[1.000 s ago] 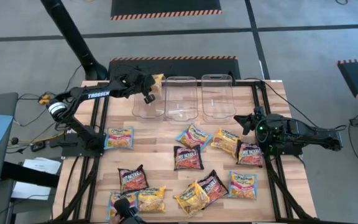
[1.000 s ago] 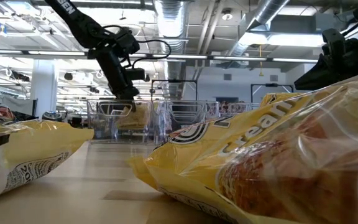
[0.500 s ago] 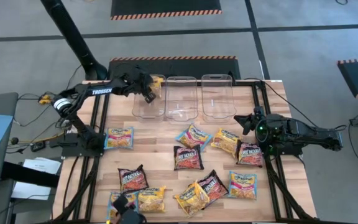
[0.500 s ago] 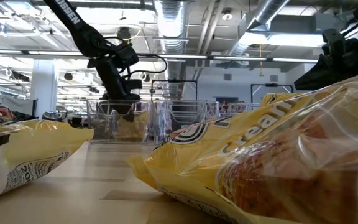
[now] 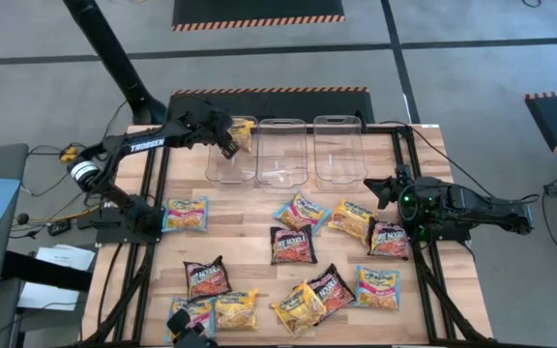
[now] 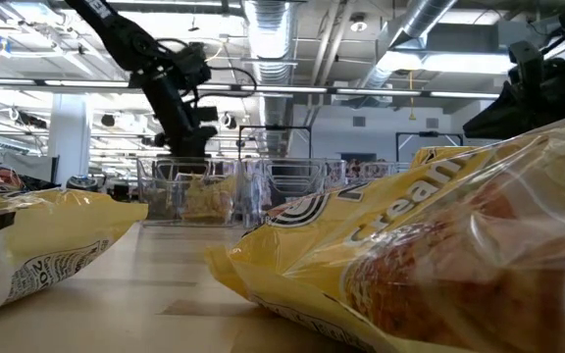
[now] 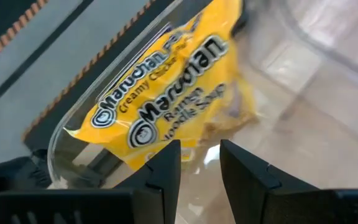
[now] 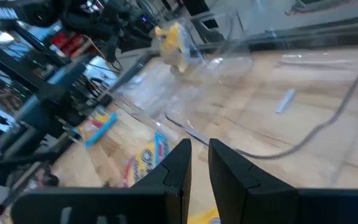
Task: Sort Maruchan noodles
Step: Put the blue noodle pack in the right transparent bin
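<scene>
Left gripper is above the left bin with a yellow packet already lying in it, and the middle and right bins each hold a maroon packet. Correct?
Not quite: the middle bin and right bin look empty in the high view. The rest holds: the left gripper is above the left bin, and the yellow packet lies inside it, as the left wrist view shows.

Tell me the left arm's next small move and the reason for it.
Probably pull the left pincer up and back out of the leftmost clear bin. Its fingers stand apart with nothing between them, and the yellow packet already lies inside that bin, while many packets, like the blue one, remain unsorted on the table.
</scene>
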### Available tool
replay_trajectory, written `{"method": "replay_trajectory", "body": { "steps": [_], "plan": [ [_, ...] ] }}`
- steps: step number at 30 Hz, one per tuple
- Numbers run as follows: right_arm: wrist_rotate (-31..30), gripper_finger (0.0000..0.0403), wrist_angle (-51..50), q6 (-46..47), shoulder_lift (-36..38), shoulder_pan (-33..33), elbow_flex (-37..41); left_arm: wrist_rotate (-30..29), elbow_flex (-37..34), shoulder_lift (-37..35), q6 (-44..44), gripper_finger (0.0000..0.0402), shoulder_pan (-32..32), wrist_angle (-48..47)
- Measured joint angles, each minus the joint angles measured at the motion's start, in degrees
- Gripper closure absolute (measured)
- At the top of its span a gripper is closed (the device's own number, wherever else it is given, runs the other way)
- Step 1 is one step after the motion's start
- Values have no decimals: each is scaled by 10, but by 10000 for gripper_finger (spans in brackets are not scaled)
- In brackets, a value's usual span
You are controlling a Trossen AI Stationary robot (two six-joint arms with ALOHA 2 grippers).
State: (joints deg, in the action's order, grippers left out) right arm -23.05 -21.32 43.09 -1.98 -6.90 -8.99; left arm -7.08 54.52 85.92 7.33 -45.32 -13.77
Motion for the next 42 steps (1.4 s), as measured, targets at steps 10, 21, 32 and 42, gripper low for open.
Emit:
{"method": "replay_trajectory", "body": {
  "steps": [10, 21, 32, 42],
  "plan": [
    [4, 321, 77, 0, 0, 0, 0, 120, 0, -81, -97, 301, 0, 7],
    [12, 296, 172, -47, 0, 0, 0, 167, 1, -113, -164, 301, 0, 13],
    [59, 194, 415, -205, 0, 0, 0, 261, 1, -114, -195, 301, 23, 18],
    [159, 158, 466, -300, -5, 0, -96, 261, 1, -114, -207, 301, 77, 18]
  ]
}}
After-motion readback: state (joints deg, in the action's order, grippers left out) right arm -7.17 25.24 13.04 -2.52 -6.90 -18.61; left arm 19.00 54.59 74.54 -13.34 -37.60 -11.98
